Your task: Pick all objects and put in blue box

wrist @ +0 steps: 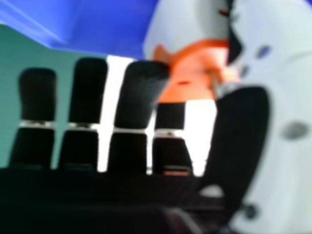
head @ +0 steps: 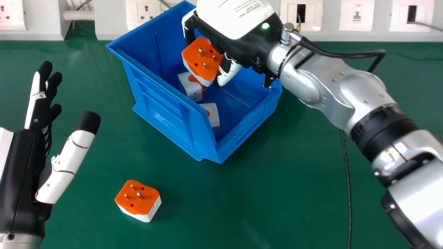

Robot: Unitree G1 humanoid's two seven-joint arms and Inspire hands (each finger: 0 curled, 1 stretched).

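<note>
Blue box (head: 162, 114), orange-and-white adapters (head: 138, 200) (green tabletop (head: 277, 193), too)

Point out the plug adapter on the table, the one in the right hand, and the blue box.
Table plug adapter (head: 137, 204): head view, orange pin face.
Held plug adapter (head: 198, 60): head view, orange pin face.
Blue box (head: 162, 110): head view, outer side wall.

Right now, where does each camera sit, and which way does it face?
Head view: on the robot's head, looking forward and down at the green table and blue box; left robot hand, right robot hand and right forearm show.
Right hand view: at the right robot hand, facing past its own fingers and thumb toward an orange-and-white plug.
Shared: right robot hand, blue box.
</note>
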